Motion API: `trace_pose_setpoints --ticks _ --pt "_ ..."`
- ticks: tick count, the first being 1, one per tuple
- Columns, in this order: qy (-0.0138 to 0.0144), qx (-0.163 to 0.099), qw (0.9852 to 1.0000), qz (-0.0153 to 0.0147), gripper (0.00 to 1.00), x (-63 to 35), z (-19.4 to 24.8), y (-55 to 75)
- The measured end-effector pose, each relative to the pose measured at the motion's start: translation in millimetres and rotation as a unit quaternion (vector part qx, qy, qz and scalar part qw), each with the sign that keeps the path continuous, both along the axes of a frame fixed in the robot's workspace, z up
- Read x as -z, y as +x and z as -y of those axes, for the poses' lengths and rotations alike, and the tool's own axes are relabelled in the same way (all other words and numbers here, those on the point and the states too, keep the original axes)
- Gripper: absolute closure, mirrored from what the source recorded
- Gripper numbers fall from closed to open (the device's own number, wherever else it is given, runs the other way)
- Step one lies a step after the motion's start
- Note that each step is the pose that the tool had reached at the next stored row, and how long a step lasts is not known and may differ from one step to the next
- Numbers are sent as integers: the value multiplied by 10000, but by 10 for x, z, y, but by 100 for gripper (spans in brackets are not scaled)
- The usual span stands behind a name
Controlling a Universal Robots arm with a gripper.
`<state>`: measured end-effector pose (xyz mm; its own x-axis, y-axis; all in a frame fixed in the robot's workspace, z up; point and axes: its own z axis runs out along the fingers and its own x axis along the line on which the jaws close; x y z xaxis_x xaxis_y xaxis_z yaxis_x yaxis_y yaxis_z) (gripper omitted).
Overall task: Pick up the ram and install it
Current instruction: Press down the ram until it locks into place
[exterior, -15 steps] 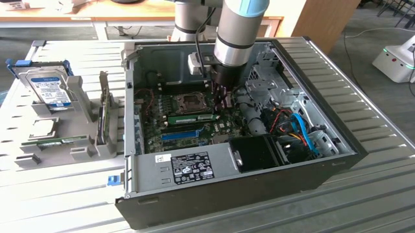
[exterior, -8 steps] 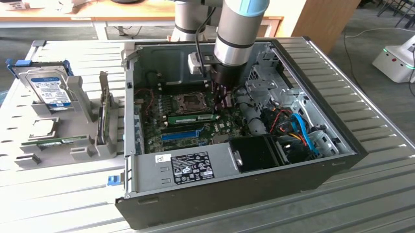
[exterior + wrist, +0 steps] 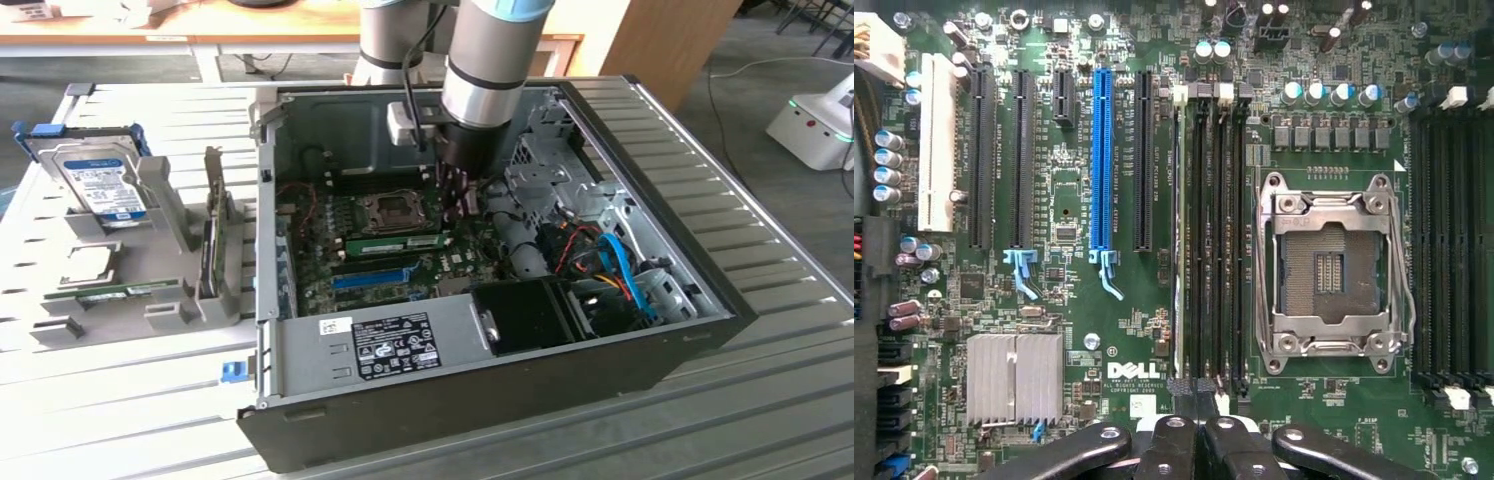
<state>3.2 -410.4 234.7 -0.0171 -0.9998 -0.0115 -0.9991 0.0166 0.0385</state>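
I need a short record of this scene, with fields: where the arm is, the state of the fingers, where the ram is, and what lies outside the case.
arm: reaching down into the open black computer case
gripper: fingers shut, just above the green motherboard
ram: thin green circuit-board stick standing on the motherboard beside the square metal processor socket
outside the case: silver hard drive with blue-white label in a grey holder, at the exterior view's left

The arm (image 3: 478, 60) points straight down. The gripper (image 3: 1194, 425) faces downward, its fingers (image 3: 1172, 450) pressed fully together.
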Motion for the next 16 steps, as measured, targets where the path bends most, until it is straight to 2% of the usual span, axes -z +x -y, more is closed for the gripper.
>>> trace_pose_setpoints --ticks 10,16 --pt "-1 0 10000 0 89 -109 0 0" --pt "0 0 10000 0 89 -110 0 0"
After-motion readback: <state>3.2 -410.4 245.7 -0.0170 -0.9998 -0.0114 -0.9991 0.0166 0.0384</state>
